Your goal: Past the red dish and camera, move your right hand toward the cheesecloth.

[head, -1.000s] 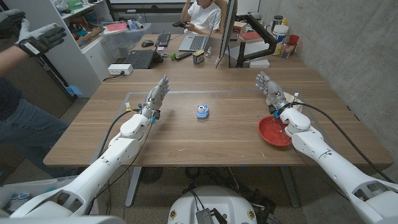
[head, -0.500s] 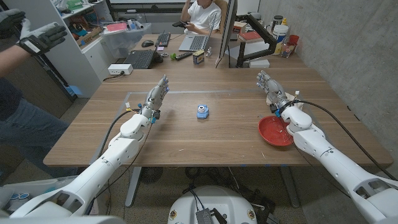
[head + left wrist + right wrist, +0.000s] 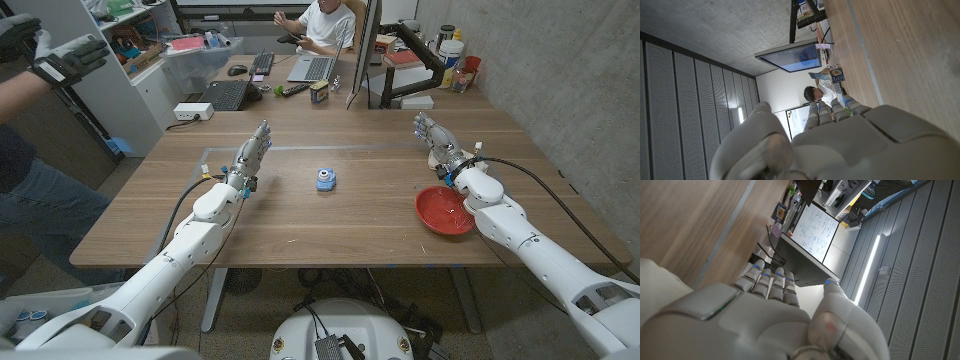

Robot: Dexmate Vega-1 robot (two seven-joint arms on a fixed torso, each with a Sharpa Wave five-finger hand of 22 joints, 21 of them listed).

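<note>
— From above, what did you see?
— The right hand held nothing, fingers straight, just past the red dish. The blue camera sat mid-table. The left hand was empty too, fingers extended. I could make out the cheesecloth.
— And the wrist views?
— Left hand: fingers together, gripping nothing. Right hand: the same, beside the pale cloth.
</note>
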